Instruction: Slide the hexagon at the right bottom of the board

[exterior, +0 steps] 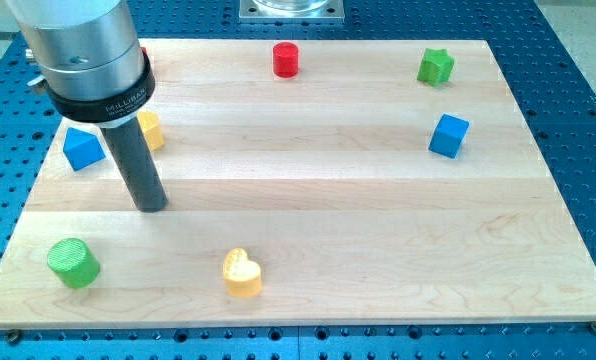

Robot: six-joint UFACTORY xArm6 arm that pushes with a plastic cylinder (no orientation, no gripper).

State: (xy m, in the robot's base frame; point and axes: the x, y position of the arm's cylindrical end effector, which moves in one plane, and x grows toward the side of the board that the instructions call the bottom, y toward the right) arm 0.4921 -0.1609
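Currently our tip (152,205) sits at the view's left, no fingers on this rig so no grip to report. Yellow hexagon (152,130), partly hidden behind the rod, lies just above it. Approach step; next we get up-left of it & push toward bottom right, past yellow heart (242,273).

Red cylinder (286,60), green star (435,66), blue cube (448,135), yellow heart (242,273).

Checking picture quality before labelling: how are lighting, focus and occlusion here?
Camera view: even, soft light, faint shadows on the wooden board; blocks sharp; my tip clear; the arm hides part of the yellow block behind it.
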